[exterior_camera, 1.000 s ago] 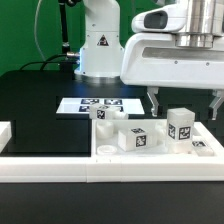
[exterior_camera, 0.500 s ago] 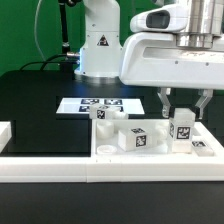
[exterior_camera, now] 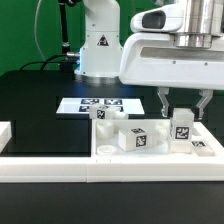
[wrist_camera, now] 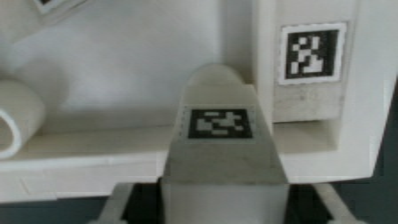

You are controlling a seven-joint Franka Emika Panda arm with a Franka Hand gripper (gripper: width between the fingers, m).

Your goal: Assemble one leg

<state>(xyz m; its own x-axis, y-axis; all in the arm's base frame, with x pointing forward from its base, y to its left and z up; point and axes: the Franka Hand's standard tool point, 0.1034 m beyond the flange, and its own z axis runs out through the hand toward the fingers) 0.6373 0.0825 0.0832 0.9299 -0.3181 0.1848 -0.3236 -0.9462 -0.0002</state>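
Fingers [exterior_camera: 184, 103] straddle the upright leg [exterior_camera: 183, 127], one on each side and close against it, though I cannot tell whether they actually press it. That leg stands in the white tray, near its right end, beside another leg [exterior_camera: 138, 138] lying flat.

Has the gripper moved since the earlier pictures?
Yes. Against the fixed marker board, the gripper's fingers closed in around the upright leg.
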